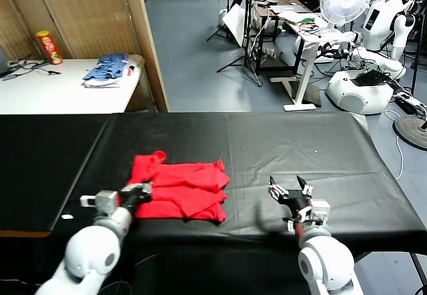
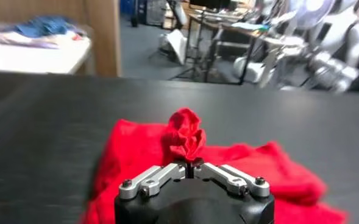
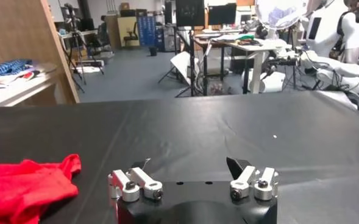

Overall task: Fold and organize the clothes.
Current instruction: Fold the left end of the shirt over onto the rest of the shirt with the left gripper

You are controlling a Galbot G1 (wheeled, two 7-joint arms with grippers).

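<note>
- Left gripper pinches closed on a raised bunch of the red T-shirt; the shirt spreads ahead.
- Right gripper gapes wide, empty, shirt off to its left.
- No writing legible.

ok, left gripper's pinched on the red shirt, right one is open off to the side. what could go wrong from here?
1. The left gripper pinches only a small bunched tuft of the red cotton T-shirt; it may slip out or drag the layers apart.
2. The shirt lies in uneven folds, so pulling one edge may undo them.
3. The open right gripper hovers over bare black table cover, apart from the shirt, so nothing pins the far side.
</note>
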